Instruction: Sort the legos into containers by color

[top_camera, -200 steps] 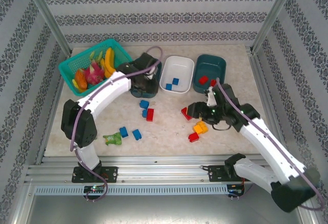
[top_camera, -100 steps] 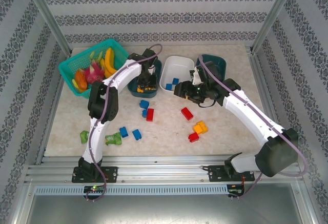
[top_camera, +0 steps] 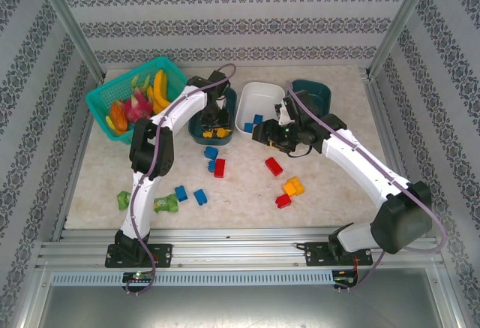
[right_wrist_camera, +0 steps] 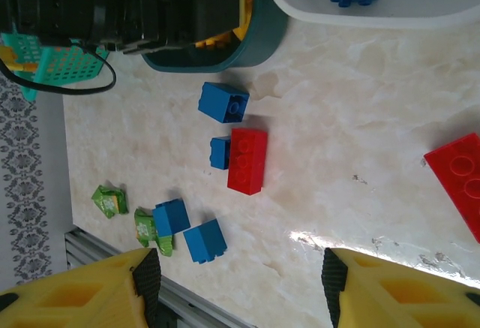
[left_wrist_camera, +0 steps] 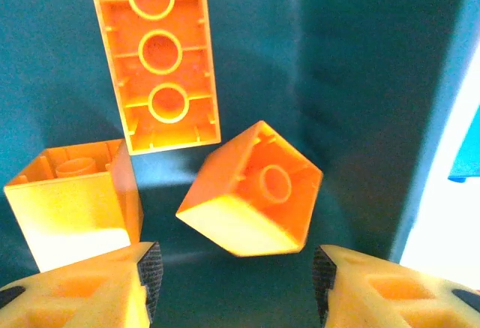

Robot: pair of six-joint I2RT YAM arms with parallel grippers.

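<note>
Left tool (left_wrist_camera: 236,287) has opened, orange lego (left_wrist_camera: 251,191) loose in teal container (left_wrist_camera: 360,80)

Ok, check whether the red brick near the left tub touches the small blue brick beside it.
Touching. The right wrist view shows the blue brick flush against the red brick, no gap.

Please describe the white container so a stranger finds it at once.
At the table's far side, right of the fruit basket, three tubs stand in a row. The white container is the middle one; its neighbours are dark teal.
</note>
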